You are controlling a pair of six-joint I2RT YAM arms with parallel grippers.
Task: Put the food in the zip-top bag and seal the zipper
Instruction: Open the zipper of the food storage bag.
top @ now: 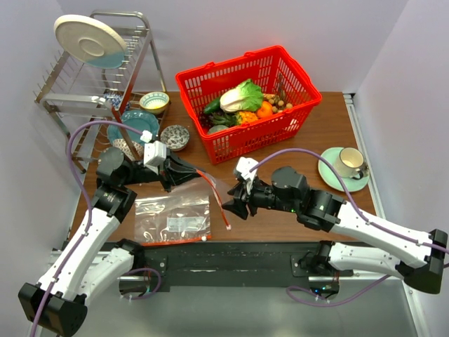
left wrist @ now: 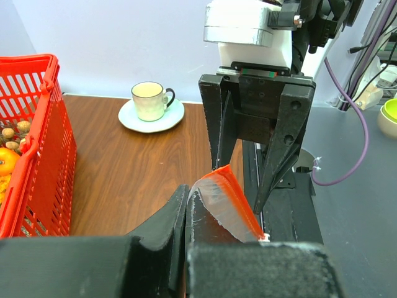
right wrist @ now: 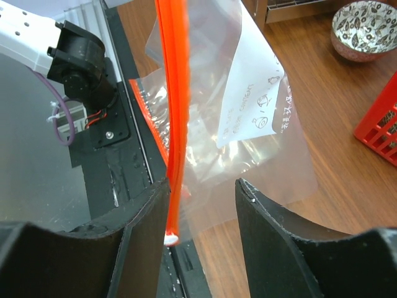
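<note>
**Bag Held Up Between Two Claws, Food Left in Basket**

The zip-top bag [top: 209, 184] is clamped in the tightly closed left gripper [left wrist: 186, 214] and lifted off the wood near the table's middle. Its zipper [right wrist: 175, 93] is straddled by the right gripper [right wrist: 201, 186], whose jaws are parted about halfway, with one finger touching the strip. The napa cabbage [top: 242, 96], cucumber [top: 212, 106] and brown nuts [top: 280, 105] are kept in the red basket [top: 252, 140], far side. A second bag [top: 172, 219] is laid flat, near left.

Wooden table [top: 302, 140] laid with kitchenware and a shopping basket

A red basket [top: 252, 140] stands far centre, a dish rack [top: 70, 102] far left with two bowls [top: 175, 137] and a teal plate [top: 133, 123] beside it; a cup on its saucer [top: 337, 177] sits right, a flat clear bag [top: 172, 219] near left.
</note>
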